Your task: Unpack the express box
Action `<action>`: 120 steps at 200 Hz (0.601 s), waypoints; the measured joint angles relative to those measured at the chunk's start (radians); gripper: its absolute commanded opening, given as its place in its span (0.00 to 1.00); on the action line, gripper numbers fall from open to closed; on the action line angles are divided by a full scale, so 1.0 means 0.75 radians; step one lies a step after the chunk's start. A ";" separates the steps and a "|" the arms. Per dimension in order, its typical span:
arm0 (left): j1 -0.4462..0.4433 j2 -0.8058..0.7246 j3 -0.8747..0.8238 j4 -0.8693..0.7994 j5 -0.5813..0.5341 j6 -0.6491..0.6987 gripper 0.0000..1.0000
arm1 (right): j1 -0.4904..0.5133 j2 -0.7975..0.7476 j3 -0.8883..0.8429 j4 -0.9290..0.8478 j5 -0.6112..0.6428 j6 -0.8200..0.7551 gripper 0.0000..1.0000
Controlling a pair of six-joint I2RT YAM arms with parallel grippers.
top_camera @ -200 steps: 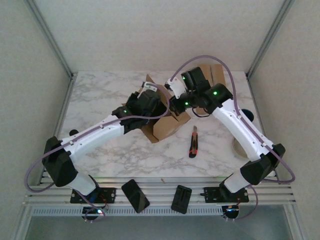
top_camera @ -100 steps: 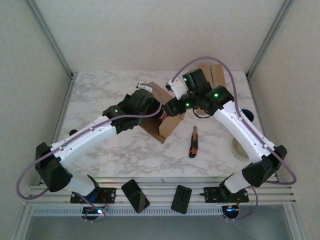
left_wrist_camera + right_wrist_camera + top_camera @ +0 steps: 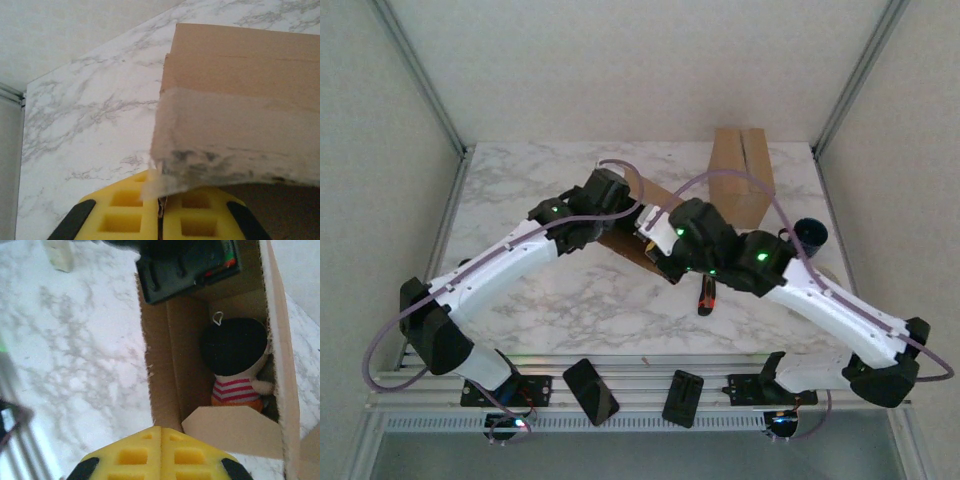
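Marble table [image 3: 510, 190] lies bare on the left, with plenty of room there. Left gripper [image 3: 160, 217] is clenched, pads flush, right under the ragged, taped flap edge of the express box [image 3: 235, 65]. Whether it pinches that edge, I cannot tell. The box sits mid-table, open, a striped-shirt doll [image 3: 235, 365] tucked against its right wall. Right gripper [image 3: 161, 447] hovers at the box mouth, clenched on nothing. Further right are a knife [image 3: 705, 297], a second carton [image 3: 740, 175] at the far edge, and a dark cup [image 3: 810, 233] near the right rim.
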 measured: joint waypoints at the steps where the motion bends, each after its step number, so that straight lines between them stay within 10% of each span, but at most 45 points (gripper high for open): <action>1: 0.001 0.001 0.001 -0.001 0.002 -0.001 0.00 | 0.000 0.002 -0.015 0.017 0.006 -0.007 0.00; 120: 0.097 0.001 0.007 -0.032 0.223 -0.014 0.00 | -0.060 0.269 -0.479 1.020 0.227 -0.320 0.00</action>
